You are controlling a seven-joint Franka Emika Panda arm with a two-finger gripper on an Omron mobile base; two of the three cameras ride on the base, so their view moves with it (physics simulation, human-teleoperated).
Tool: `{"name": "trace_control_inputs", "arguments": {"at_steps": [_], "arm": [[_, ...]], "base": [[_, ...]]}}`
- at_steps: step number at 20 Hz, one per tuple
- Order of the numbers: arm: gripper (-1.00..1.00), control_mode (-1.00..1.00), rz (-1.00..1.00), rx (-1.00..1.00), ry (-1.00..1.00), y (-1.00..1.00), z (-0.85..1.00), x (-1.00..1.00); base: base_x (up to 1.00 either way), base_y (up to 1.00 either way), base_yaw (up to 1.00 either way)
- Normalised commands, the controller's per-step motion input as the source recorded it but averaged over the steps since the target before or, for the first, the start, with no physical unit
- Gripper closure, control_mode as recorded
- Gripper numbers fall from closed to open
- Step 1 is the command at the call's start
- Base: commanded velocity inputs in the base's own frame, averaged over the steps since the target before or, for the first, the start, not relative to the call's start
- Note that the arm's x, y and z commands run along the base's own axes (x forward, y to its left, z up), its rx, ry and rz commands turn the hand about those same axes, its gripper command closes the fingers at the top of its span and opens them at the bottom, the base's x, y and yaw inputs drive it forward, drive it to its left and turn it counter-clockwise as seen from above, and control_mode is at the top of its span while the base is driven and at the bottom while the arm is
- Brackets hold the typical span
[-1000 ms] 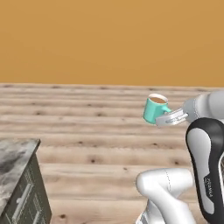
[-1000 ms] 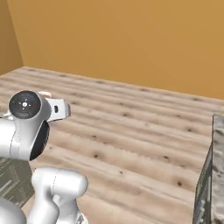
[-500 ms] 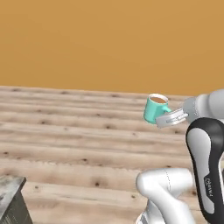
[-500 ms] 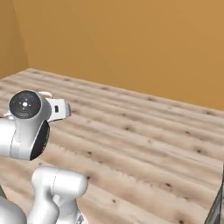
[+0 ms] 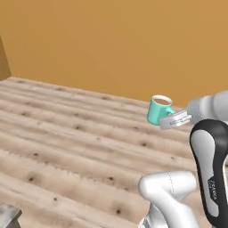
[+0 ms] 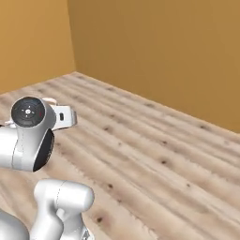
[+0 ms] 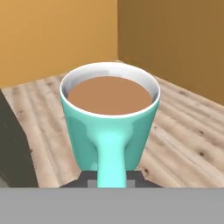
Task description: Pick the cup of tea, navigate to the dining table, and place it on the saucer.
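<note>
one cup of tea (image 5: 160, 109), teal with a white inner rim and brown liquid, upright at centre right of the left base view, high above the wooden floor (image 5: 75, 147). claw (image 5: 173, 120) closed on its handle, just right of the cup body. seen from the hand view, cup of tea (image 7: 110, 118) at frame centre, handle facing the camera and running down to the dark fingertips (image 7: 135, 177) at the bottom edge. orange wall (image 5: 116, 40) across the top, corner of a grey desk (image 5: 9, 216) at lower left.
</note>
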Motion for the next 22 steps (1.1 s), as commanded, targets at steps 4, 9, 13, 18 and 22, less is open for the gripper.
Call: {"name": "trace_control_inputs", "arguments": {"at_steps": [4, 9, 13, 18, 22], "arm": [[1.00, 1.00, 0.00, 0.00, 0.00, 0.00, 0.00, 0.00], [1.00, 1.00, 0.00, 0.00, 0.00, 0.00, 0.00, 0.00], [1.00, 1.00, 0.00, 0.00, 0.00, 0.00, 0.00, 0.00], [1.00, 1.00, 0.00, 0.00, 0.00, 0.00, 0.00, 0.00], [1.00, 1.00, 0.00, 0.00, 0.00, 0.00, 0.00, 0.00]], "base": [[1.00, -0.07, 0.52], [1.00, -0.09, 0.55], [1.00, -0.09, 0.60], [1.00, -0.08, 0.60], [1.00, -0.14, 0.59]]}}
